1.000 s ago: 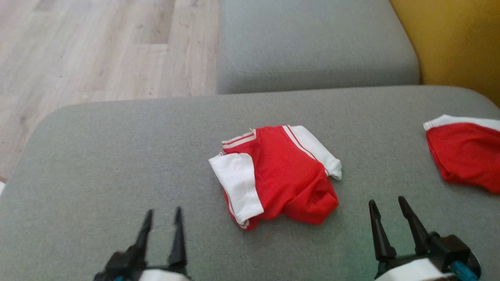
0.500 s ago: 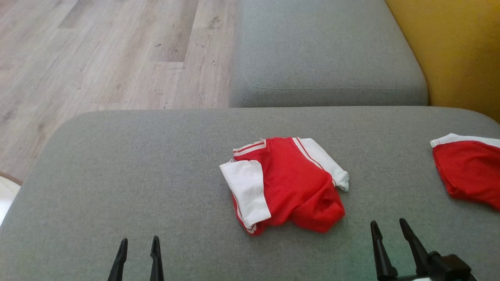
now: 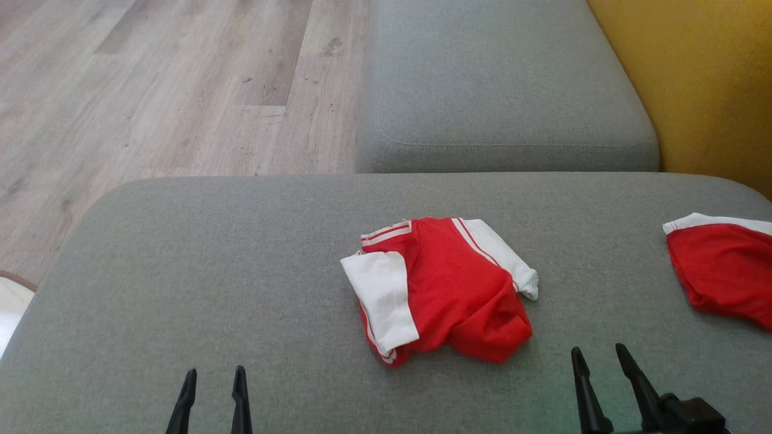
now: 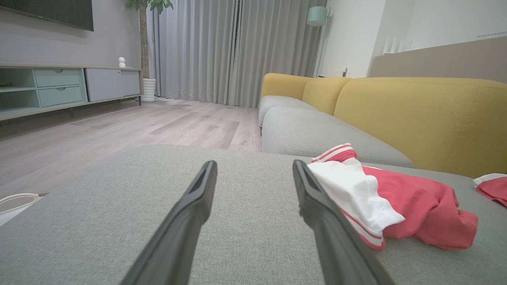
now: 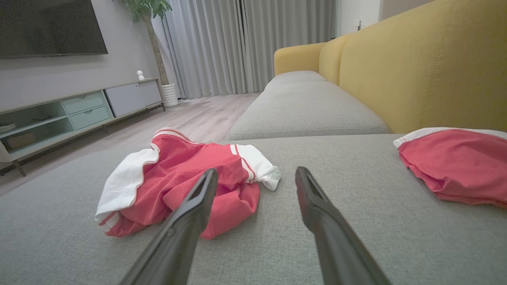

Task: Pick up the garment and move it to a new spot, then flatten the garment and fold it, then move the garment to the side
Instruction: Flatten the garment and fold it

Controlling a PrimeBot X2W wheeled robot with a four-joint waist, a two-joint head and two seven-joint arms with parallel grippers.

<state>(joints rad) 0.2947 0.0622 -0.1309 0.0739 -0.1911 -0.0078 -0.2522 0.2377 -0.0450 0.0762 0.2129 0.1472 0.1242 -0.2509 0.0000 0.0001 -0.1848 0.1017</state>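
A crumpled red garment (image 3: 446, 289) with white sleeves and striped trim lies in the middle of the grey sofa cushion (image 3: 199, 271). It also appears to the right of my left fingers as the garment (image 4: 400, 198), and to the left of my right fingers as the garment (image 5: 178, 178). My left gripper (image 3: 214, 377) sits low at the near edge, left of the garment, open and empty. My right gripper (image 3: 599, 355) is near the lower right, just short of the garment's near corner, also open and empty.
A second red-and-white piece of clothing (image 3: 724, 271) lies at the cushion's right edge. Another grey seat cushion (image 3: 500, 90) lies beyond, with a yellow backrest (image 3: 705, 90) to the right. Wooden floor (image 3: 151, 90) stretches at the upper left.
The head camera has tilted, so the whole scene sits lower in the picture. Both grippers have drawn back toward the bottom edge, the left one more. The garment lies as before.
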